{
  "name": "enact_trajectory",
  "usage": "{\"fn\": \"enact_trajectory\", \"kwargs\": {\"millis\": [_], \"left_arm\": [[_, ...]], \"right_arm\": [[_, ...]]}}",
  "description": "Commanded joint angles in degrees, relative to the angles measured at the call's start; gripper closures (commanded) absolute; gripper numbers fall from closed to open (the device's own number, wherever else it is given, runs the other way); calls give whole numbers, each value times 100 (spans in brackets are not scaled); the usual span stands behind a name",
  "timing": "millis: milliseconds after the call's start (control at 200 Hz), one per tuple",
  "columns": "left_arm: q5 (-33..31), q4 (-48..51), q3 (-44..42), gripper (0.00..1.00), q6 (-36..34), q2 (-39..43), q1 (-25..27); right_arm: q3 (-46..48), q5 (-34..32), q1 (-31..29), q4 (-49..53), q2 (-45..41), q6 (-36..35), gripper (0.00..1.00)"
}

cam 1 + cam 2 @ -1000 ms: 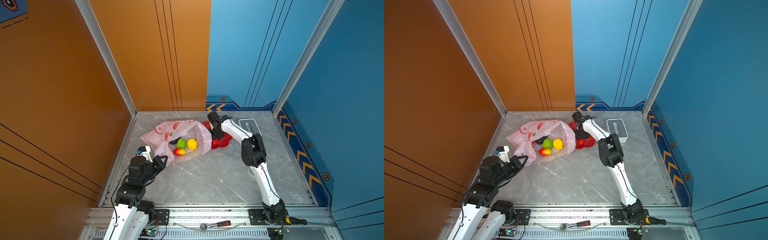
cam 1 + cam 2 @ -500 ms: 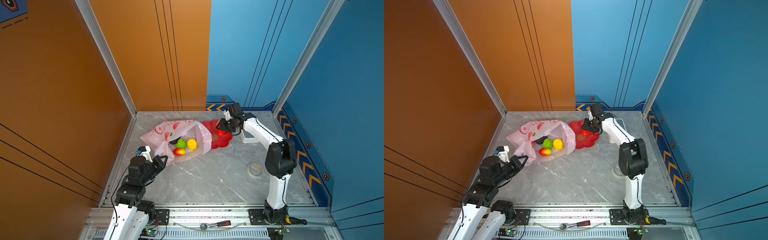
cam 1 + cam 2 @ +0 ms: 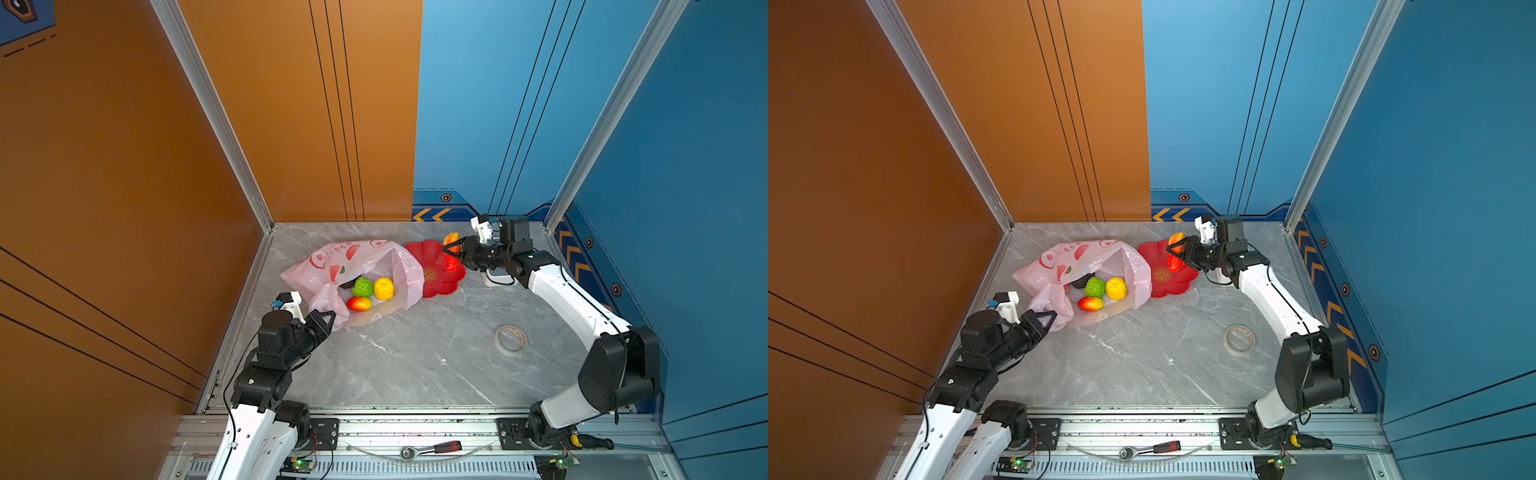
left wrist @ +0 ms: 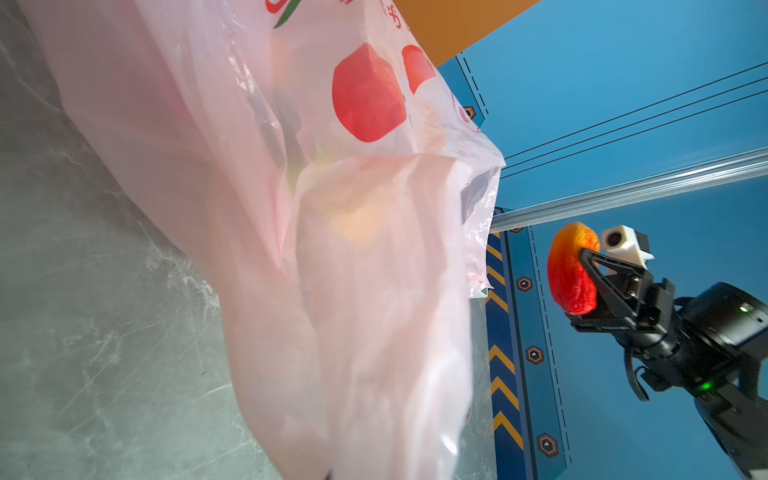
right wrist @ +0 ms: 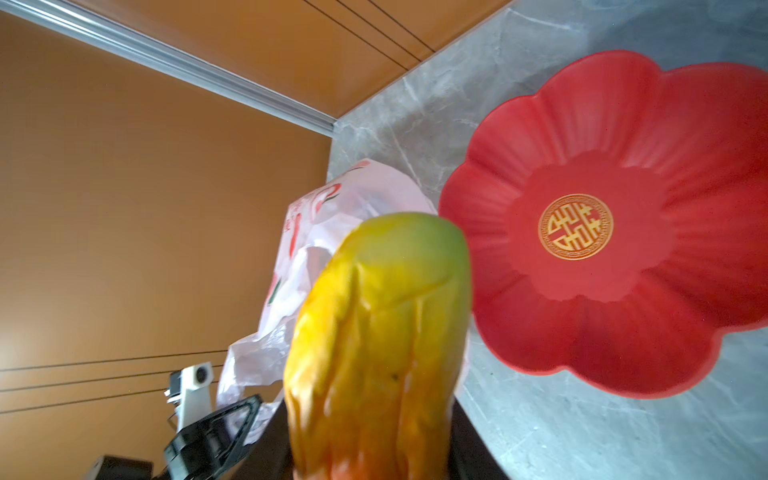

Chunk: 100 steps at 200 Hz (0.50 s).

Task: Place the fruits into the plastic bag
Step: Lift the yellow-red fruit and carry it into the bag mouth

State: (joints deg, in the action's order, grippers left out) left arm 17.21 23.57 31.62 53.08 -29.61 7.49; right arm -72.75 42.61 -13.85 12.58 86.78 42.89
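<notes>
The pale pink plastic bag (image 3: 365, 259) (image 3: 1088, 257) lies open on the grey floor. In its mouth sit a green fruit (image 3: 363, 286), a yellow one (image 3: 383, 289), a red-yellow mango (image 3: 359, 304) and a dark avocado (image 3: 347, 284). My left gripper (image 3: 328, 318) (image 3: 1050, 316) is shut on the bag's near handle; the bag (image 4: 332, 249) fills the left wrist view and hides the jaws there. My right gripper (image 3: 452, 252) (image 3: 1177, 251) is shut on an orange-red mango (image 3: 450, 240) (image 4: 569, 270) (image 5: 374, 332), held above the far right edge of the red dish.
The red flower-shaped dish (image 3: 436, 284) (image 5: 602, 316) lies empty just right of the bag. A roll of tape (image 3: 510, 340) sits on the floor at the right. A white box (image 3: 494, 279) is mostly hidden behind the right arm. A ratchet (image 3: 432, 449) rests on the front rail.
The right arm has swung out to the right and drawn back from over the dish, carrying the mango up off it. The left arm and the bag have not moved.
</notes>
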Motion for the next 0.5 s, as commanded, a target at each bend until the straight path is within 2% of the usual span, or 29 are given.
{"fn": "enact_trajectory", "kwargs": {"millis": [0,215,496], "left_arm": [[48,-195,-27,100,74,-18,-54],[186,-508,-176,100,176,-174,-54],[317,-686,-204,100,194,-230,-54]], "right_arm": [[220,557,-16,-734,-298,546,60],[222,637,-445,-930,-414,829,59],[-287,679,-1700,-1016,299,966,59]]}}
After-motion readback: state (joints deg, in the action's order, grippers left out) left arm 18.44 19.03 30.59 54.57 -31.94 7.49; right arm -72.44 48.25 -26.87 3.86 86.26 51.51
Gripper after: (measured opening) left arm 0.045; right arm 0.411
